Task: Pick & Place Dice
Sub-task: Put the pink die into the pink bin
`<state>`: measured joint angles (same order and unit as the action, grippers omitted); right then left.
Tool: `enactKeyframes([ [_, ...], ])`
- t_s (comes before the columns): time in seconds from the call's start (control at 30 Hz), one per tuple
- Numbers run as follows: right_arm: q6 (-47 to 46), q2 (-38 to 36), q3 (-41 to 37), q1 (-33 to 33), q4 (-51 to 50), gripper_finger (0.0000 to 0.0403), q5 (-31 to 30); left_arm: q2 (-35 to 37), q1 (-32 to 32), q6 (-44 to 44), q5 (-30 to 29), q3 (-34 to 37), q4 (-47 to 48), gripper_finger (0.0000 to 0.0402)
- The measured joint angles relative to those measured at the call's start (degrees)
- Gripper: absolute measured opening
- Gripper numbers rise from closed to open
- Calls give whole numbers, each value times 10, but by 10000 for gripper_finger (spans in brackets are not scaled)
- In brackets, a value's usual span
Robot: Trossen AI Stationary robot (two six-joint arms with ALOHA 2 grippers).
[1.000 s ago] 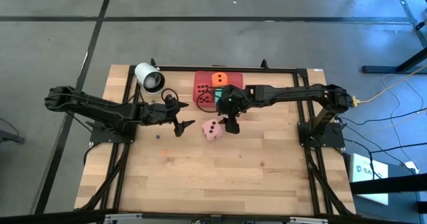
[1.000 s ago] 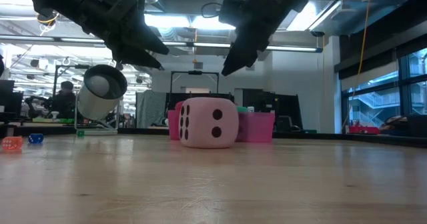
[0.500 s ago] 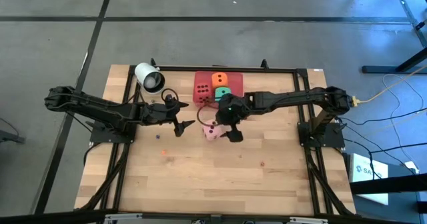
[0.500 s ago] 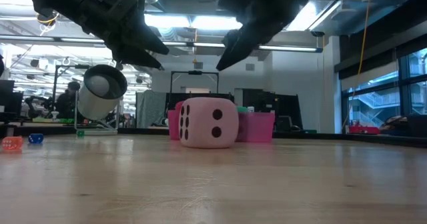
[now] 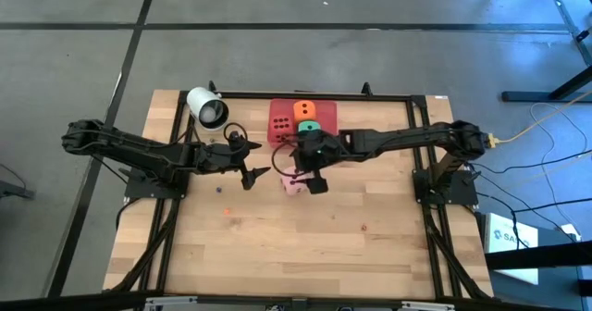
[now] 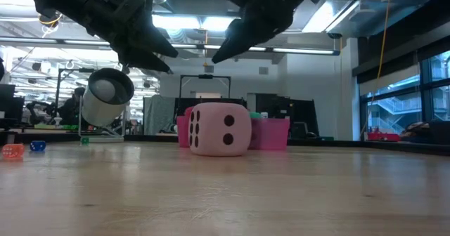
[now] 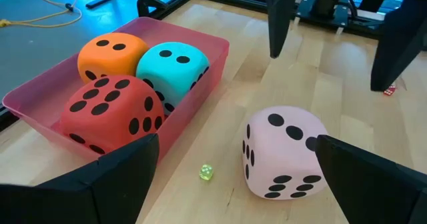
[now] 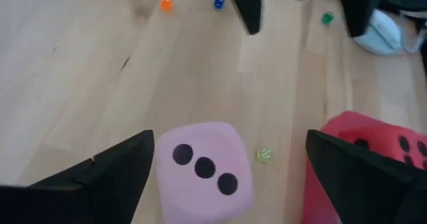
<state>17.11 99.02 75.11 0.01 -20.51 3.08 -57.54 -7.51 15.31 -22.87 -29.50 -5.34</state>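
A light pink die [image 5: 293,183] rests flat on the wooden table just in front of a pink tray [image 5: 274,135]. In the tray lie a red die [image 5: 280,124], an orange die [image 5: 302,110] and a green die [image 5: 309,127]. My right gripper [image 5: 301,170] hangs open above the pink die [image 8: 203,171]; in the right wrist view its fingers [image 8: 113,171] stand on either side of the die, clear of it. My left gripper [image 5: 257,177] waits open to the die's left, also raised above the table [image 6: 167,62].
A white cylinder [image 5: 207,107] lies at the table's far left corner. Tiny dice are scattered on the wood: a yellow-green one [image 7: 206,173] between tray and pink die, and orange [image 8: 167,3], blue [image 8: 218,3] and green [image 8: 327,17] ones near the left arm. The near half of the table is bare wood.
My right gripper has swung from the pink die's right side toward the table's left, over the die. It has rolled about its own axis and opened wider. The pink die and my left arm have kept still.
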Motion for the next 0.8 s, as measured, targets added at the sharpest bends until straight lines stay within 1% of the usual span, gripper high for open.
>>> enactKeyframes([
  [0.13, 18, 12, 0, -10, 4, 391, 27, 0, 0, -4, 0, 0, 0, 400],
  [0.3, 5, 23, 0, -35, -8, 391, 1, 0, 0, -10, 0, 0, -2, 400],
  [0.43, -25, 29, 0, -50, -12, 391, 12, 0, 0, -10, 0, 0, -2, 400],
  [0.47, -25, 29, 0, -54, -14, 391, 27, 0, 0, -10, 0, 0, -2, 400],
  [0.6, -13, 29, 0, -61, -14, 391, 122, 0, 0, -10, 0, 0, -1, 400],
  [0.63, -12, 29, 0, -60, -14, 391, 130, 0, 0, -10, 0, 0, -1, 400],
  [0.8, 18, 29, 0, -48, -26, 391, 130, 0, 0, -10, 0, 0, 0, 400],
])
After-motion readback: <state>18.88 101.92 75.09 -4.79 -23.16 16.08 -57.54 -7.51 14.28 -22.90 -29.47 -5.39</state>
